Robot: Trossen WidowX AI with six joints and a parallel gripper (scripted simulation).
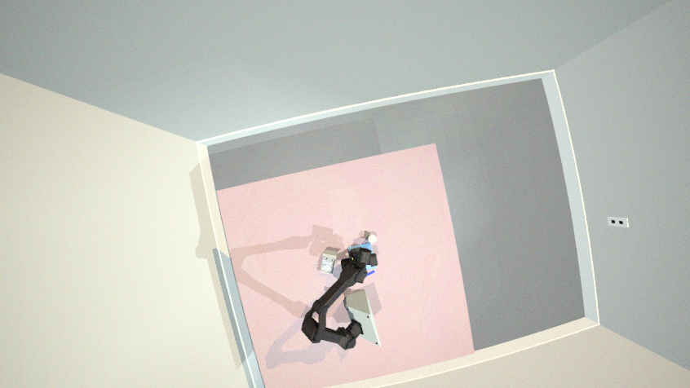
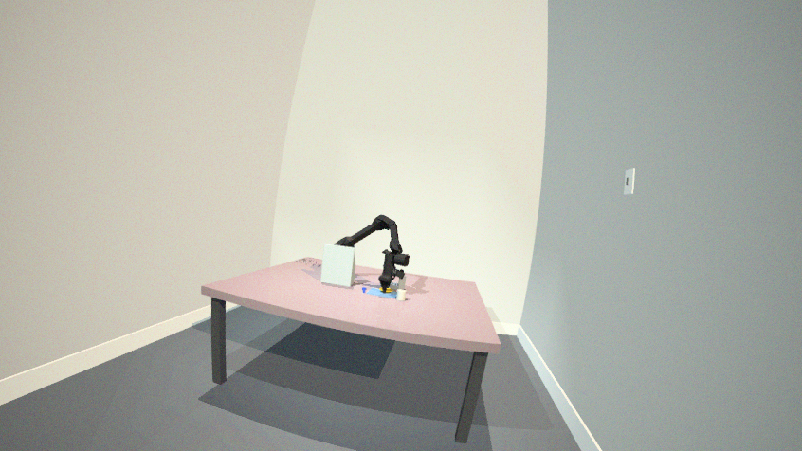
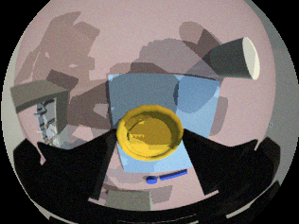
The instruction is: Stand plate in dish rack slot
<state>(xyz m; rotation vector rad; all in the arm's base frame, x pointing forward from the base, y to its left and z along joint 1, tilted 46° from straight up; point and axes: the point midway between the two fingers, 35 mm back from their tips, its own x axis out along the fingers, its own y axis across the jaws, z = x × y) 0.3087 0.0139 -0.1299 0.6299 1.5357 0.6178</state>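
Observation:
The yellow round plate (image 2: 390, 290) (image 3: 150, 136) lies flat over the light blue mat (image 1: 367, 247) (image 2: 372, 292) (image 3: 199, 94). My gripper (image 2: 384, 290) (image 3: 149, 132) points down low over the mat and is open. In the wrist view one fingertip is at the plate's left rim and one at its right rim, with little or no gap; contact is not clear. In the top view the arm hides the plate. The dish rack (image 1: 328, 262) (image 3: 48, 119), pale with small pegs and a grey end wall, stands left of the mat in the wrist view.
A white-topped cup (image 1: 372, 238) (image 2: 401, 295) (image 3: 232, 60) stands beside the mat's far right corner in the wrist view. A small blue utensil (image 1: 370, 273) (image 2: 363, 290) (image 3: 173, 175) lies at the mat's near edge. A tall pale box (image 1: 369, 325) (image 2: 337, 264) stands near the arm's base.

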